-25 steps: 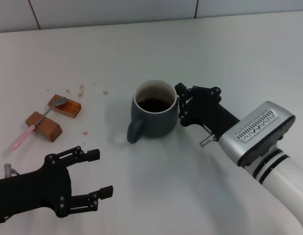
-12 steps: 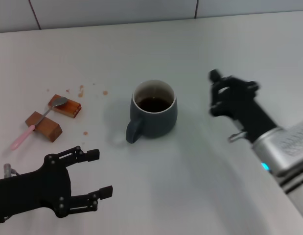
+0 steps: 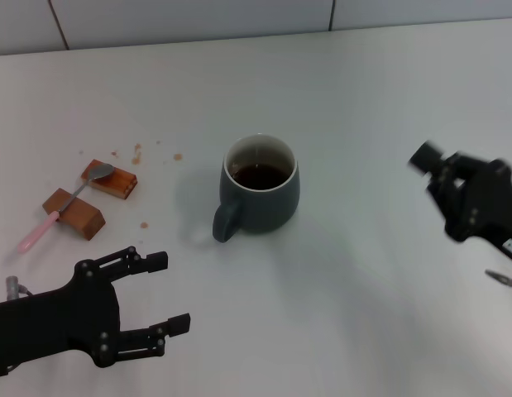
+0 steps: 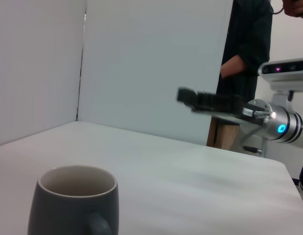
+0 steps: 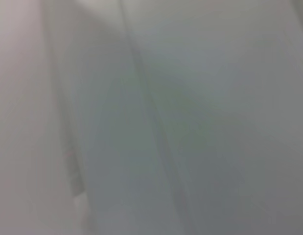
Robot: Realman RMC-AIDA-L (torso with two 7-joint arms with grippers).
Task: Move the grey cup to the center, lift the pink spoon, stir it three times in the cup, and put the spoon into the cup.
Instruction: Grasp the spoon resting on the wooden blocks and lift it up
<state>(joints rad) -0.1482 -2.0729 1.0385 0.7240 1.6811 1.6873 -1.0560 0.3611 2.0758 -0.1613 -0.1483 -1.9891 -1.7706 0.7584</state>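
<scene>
Head view: grey cup point(image 3: 260, 185) mid-tabletop point(image 3: 338, 91), coffee inside; centring judged done. Pink spoon point(image 3: 64, 203) across two wooden blocks point(image 3: 90, 197), untouched; lifting, stirring, depositing remain. Left hand point(image 3: 148, 308) spread, empty. Right hand point(image 3: 454, 194) well apart; grip cannot be told.
Left wrist view: cup, right arm beyond, coffee out of sight.
Right wrist view: nothing legible.

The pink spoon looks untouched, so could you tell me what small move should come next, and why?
Probably the left gripper, open and empty, should reach forward to the pink spoon lying across the two wooden blocks. The grey cup already stands mid-table, and the right gripper is well clear of it.
</scene>
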